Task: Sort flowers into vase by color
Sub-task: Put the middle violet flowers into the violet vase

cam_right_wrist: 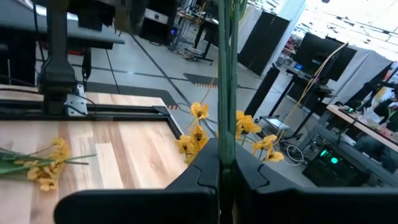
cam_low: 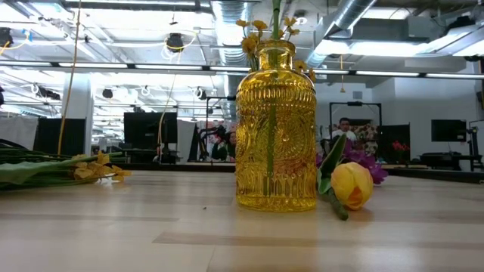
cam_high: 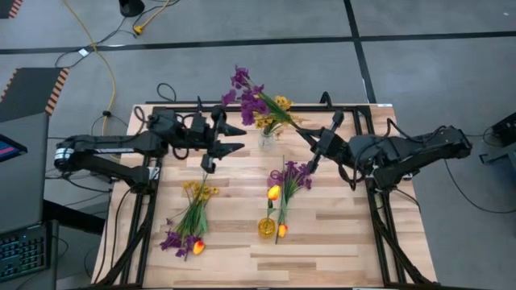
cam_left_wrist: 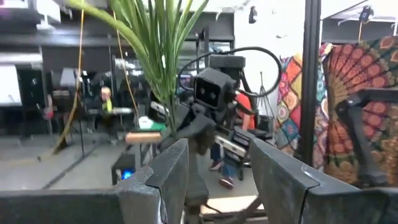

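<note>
Flowers [cam_high: 192, 221] lie loose at the table's [cam_high: 339, 242] left front. The left claw [cam_high: 230, 138] hovers released, left of the clear vase [cam_high: 265, 138]. The right claw [cam_high: 306, 134], clenched on a stem [cam_right_wrist: 226, 93], should hold it up for the left claw to take.

A pale wood table [cam_high: 339, 242] with a smooth, matt plank surface is shown. A glossy yellow glass vase [cam_low: 276, 128] (embossed with a raised pattern) is seen on it. The grippers' fingers [cam_left_wrist: 277, 180] are made of dark matt plastic.
</note>
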Controlling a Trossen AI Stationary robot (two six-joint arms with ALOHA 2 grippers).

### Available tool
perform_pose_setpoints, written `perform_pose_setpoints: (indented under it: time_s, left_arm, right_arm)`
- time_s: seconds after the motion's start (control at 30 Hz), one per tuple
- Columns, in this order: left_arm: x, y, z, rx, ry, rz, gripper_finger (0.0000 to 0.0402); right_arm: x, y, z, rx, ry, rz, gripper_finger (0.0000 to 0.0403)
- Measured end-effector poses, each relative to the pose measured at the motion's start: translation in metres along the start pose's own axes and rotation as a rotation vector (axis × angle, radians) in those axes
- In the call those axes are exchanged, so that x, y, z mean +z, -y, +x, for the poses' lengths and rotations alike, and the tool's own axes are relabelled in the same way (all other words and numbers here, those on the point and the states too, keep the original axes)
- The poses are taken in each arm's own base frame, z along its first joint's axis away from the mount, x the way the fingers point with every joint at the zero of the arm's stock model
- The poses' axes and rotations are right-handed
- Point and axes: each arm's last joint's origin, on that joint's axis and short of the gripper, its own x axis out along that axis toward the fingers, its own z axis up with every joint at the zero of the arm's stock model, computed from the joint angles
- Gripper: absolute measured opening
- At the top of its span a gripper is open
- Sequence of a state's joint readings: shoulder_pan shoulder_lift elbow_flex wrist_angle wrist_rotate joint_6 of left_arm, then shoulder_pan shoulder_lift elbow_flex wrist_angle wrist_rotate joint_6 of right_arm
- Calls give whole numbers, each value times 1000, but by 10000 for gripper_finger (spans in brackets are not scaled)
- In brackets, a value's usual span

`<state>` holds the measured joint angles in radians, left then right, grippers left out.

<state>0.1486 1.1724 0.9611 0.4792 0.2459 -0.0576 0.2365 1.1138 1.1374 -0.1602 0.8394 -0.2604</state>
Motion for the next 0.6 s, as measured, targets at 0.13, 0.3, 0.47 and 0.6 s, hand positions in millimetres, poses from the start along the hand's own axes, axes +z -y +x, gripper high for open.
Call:
perform_pose_setpoints:
  time_s: [0.13, 0.3, 0.47, 0.6]
  left_arm:
    - [-12, -2, 14, 18, 47, 83, 158]
    - [-26, -3, 30, 133, 94, 165, 158]
    - [-37, 0, 42, 211, 173, 247, 158]
    - [-44, 5, 49, 205, 259, 293, 158]
  right_arm:
    - [0, -4, 5, -6, 1, 3, 40]
    - [0, -5, 8, -10, 3, 8, 33]
    - [-1, -8, 10, -9, -1, 2, 44]
    - [-2, -9, 11, -9, -2, 0, 37]
